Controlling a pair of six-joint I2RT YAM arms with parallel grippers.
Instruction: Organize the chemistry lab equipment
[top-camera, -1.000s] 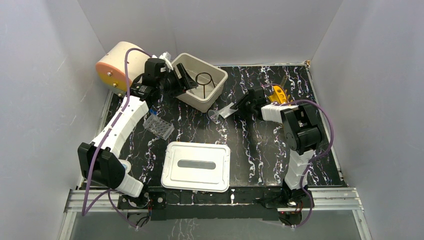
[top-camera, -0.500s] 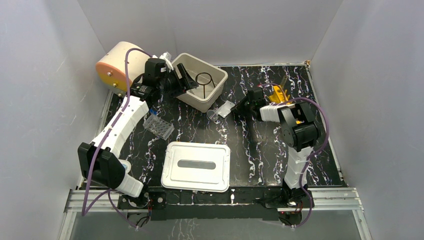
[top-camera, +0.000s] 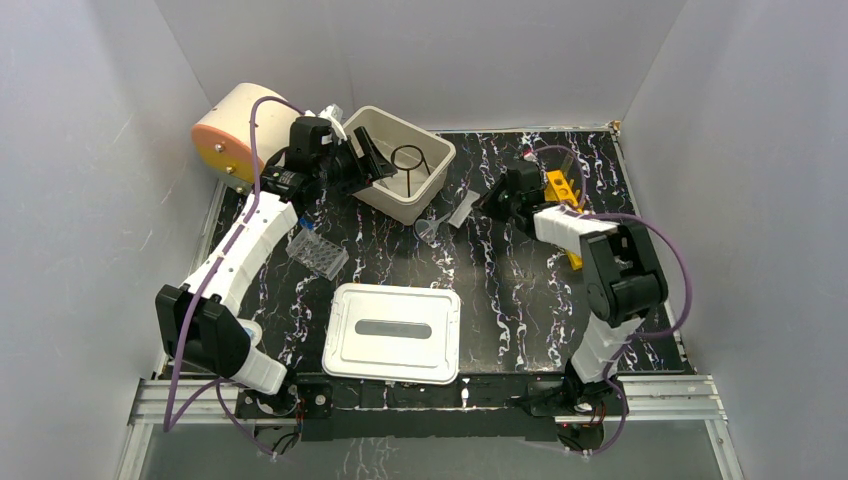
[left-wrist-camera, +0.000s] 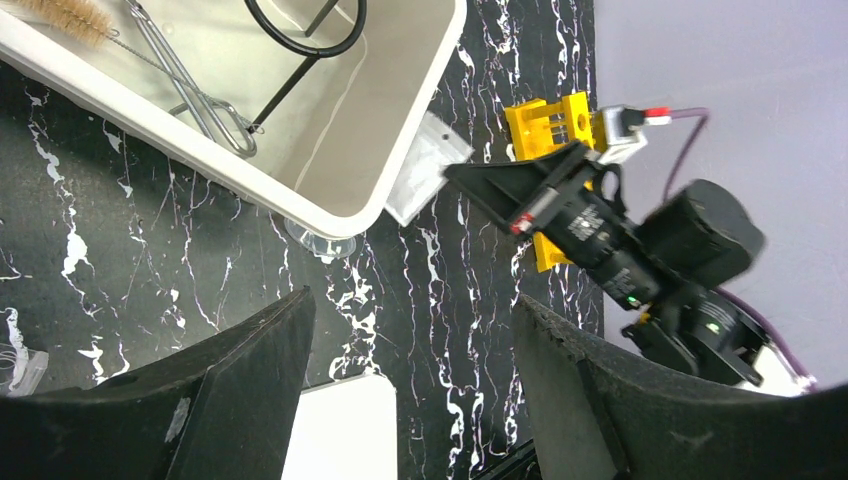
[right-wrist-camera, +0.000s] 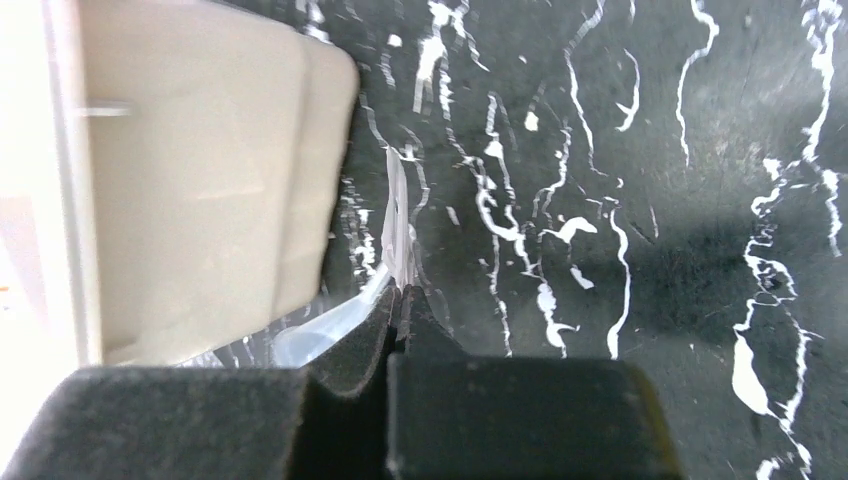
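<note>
My right gripper (top-camera: 487, 201) (right-wrist-camera: 403, 292) is shut on the edge of a small clear packet (top-camera: 465, 208) (right-wrist-camera: 397, 215), just right of the white bin (top-camera: 437, 172) (left-wrist-camera: 395, 190). A clear funnel (top-camera: 429, 231) (right-wrist-camera: 318, 331) lies on the mat below the packet, by the bin's corner. Inside the bin are a black wire ring stand (top-camera: 408, 156) (left-wrist-camera: 305, 28), metal forceps (left-wrist-camera: 190, 85) and a tan-bristled brush (left-wrist-camera: 60, 12). My left gripper (top-camera: 366, 160) (left-wrist-camera: 412, 302) hangs open over the bin's left rim, with nothing between its fingers.
A yellow rack (top-camera: 558, 188) (left-wrist-camera: 548, 122) stands behind the right arm. A clear vial tray (top-camera: 318, 252) lies left of centre, with a white lid (top-camera: 393, 332) at the front. The cream cylinder (top-camera: 230, 128) sits at the back left.
My right gripper has shut on the clear packet and drawn it up and slightly back-right, its elbow swinging right. The left arm has stayed still.
</note>
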